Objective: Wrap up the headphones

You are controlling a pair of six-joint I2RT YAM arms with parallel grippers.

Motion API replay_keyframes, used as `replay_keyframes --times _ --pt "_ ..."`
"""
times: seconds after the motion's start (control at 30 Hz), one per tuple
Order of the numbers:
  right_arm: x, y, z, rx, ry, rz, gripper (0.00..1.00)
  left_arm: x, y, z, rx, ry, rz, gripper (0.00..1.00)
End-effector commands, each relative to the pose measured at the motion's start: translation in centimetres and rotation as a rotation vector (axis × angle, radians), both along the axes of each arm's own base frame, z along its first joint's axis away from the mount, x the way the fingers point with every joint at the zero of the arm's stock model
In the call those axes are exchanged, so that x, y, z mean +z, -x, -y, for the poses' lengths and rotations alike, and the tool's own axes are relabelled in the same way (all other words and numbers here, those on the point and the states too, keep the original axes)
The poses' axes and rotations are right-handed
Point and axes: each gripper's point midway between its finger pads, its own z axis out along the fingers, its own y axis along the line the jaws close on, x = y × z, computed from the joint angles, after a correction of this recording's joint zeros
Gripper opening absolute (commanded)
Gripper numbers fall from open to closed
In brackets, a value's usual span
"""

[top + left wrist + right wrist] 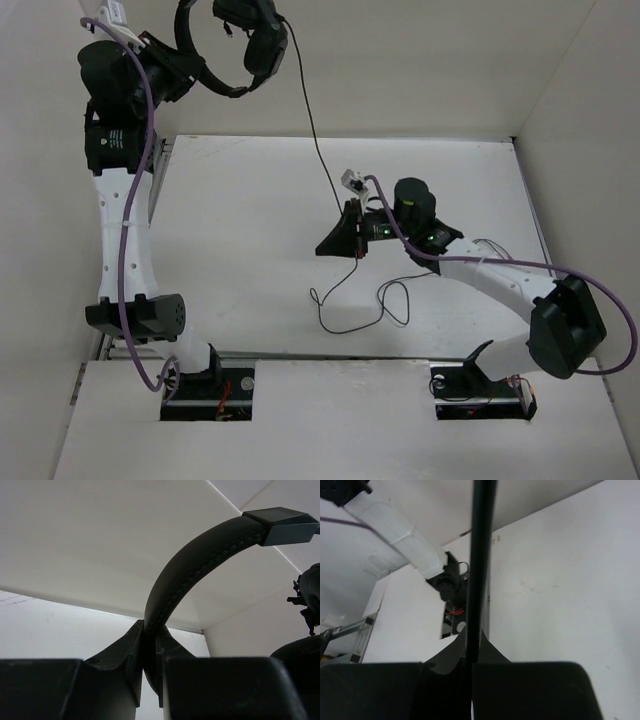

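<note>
The black headphones (250, 45) hang in the air at the top left, held by the headband. My left gripper (190, 72) is shut on the headband (200, 565), which arcs up and right from between the fingers in the left wrist view. The thin black cable (312, 130) runs down from an earcup to my right gripper (356, 232), which is shut on it above the table's middle. In the right wrist view the cable (479, 555) rises straight up from between the closed fingers. Below the gripper the cable lies in loose loops (365, 305) on the table.
White walls enclose the white table (240, 230) at the back and both sides. The left arm (125, 220) stands tall along the left edge. The right arm (500, 285) stretches across the right half. A raised white ledge (330, 420) spans the near edge.
</note>
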Motion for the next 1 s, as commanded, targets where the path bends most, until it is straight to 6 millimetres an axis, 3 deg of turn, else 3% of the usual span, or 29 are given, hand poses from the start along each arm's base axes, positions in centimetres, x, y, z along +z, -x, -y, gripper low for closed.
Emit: replay_keyframes --times 0.0,0.13,0.27,0.33,0.47,0.57,0.73,0.97 --pt "1.6 -3.4 2.6 -0.128 0.059 0.102 0.00 1.0 -0.8 -2.8 0.160 0.019 0.043 0.00" --pt "2.0 -8.4 6.8 -0.335 0.255 0.244 0.00 -2.0 -1.4 -4.9 0.319 -0.072 -0.025 0.00" --pt "2.5 -12.4 11.4 -0.490 0.528 0.559 0.00 -4.8 -1.8 -5.6 0.424 -0.189 -0.084 0.00" --pt "4.4 -14.5 14.1 -0.580 0.660 0.759 0.00 -6.0 -1.8 -5.1 0.442 -0.254 -0.106 0.00" --pt "9.3 -16.5 17.2 -0.659 0.811 1.067 0.00 -8.9 -2.0 -2.7 0.409 -0.360 -0.146 0.00" --pt "12.9 -16.9 17.6 -0.660 0.919 1.324 0.00 -10.8 -2.2 -1.1 0.380 -0.431 -0.171 0.00" --pt "20.5 -17.2 16.4 -0.738 0.977 1.741 0.00 -13.6 -2.1 2.5 0.274 -0.523 -0.197 0.00" --pt "26.9 -16.3 13.2 -0.856 0.814 1.944 0.00 -17.8 0.1 9.6 0.048 -0.635 -0.214 0.00"
